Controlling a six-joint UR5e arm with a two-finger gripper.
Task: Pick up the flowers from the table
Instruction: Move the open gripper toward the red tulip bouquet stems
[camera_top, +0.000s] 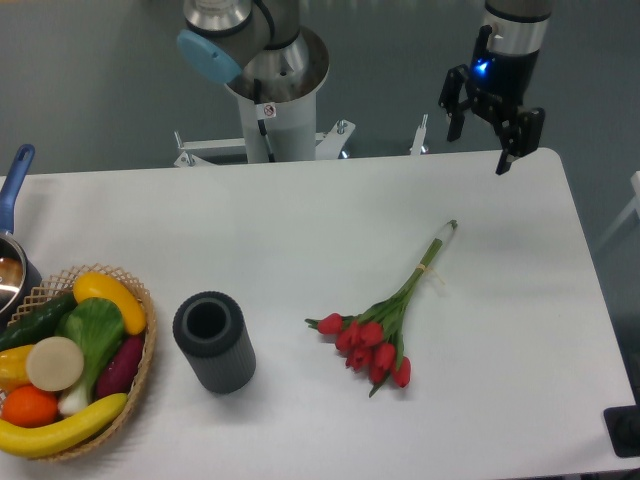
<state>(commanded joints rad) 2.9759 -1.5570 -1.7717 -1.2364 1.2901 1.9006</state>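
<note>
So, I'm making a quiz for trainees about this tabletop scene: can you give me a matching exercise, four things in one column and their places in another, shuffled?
Things:
1. bunch of red tulips with green stems
2. dark grey ribbed cylindrical vase
3. woven basket of fruit and vegetables
4. black two-finger gripper

Places:
A. above the white table's far right corner, open
B. front left edge
C. lying flat, right of centre
D. between the basket and the flowers

Pairs: 1-C, 2-D, 3-B, 4-A

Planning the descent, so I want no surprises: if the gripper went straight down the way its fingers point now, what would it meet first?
Probably the bare table near its far right corner. The open gripper points down there, well away from the flowers, though depth is unclear.
</note>
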